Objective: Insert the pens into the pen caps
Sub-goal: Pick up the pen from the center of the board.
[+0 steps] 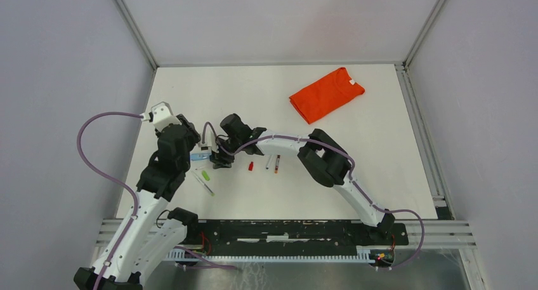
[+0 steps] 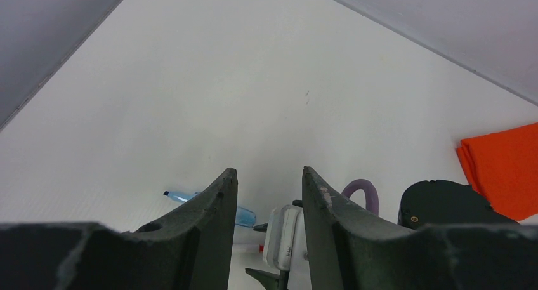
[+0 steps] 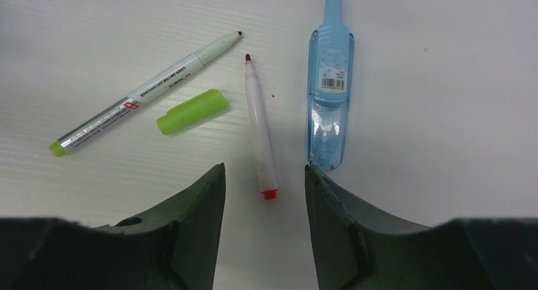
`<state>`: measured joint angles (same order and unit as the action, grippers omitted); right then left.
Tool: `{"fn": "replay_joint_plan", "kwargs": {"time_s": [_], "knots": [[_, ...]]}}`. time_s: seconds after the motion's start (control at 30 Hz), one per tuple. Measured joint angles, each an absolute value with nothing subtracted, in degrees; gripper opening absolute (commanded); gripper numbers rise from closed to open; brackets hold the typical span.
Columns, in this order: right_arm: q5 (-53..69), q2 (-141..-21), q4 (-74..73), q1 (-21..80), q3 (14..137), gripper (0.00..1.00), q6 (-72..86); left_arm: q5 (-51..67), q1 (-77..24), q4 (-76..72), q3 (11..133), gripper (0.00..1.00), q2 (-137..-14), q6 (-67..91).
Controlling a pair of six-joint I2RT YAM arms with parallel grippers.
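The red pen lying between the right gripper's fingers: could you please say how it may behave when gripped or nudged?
The red pen is a slim round barrel lying flat on the table, so a nudge would probably roll it. It looks like rigid plastic, likely stiff and light. The smooth barrel may slip if the right gripper pinches off-centre.
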<state>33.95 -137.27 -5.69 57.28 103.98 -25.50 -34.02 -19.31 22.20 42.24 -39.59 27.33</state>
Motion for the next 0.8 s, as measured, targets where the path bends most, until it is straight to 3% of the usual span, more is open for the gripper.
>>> {"fn": "replay_joint_plan", "kwargs": {"time_s": [0.3, 0.57, 0.8], "knots": [[34.57, -139.72, -5.54, 57.28, 105.75, 0.44, -24.23, -34.02, -19.31, 22.17, 42.13, 0.48, -39.59, 27.31], [34.65, -139.79, -5.54, 57.30, 105.80, 0.16, -23.75, -34.02, -19.31, 22.17, 42.13, 0.48, -39.66, 27.33], [34.92, -138.65, -4.25, 57.30, 103.42, 0.08, -24.21, -34.02, -19.29, 22.17, 42.13, 0.48, -39.77, 27.31]]}}
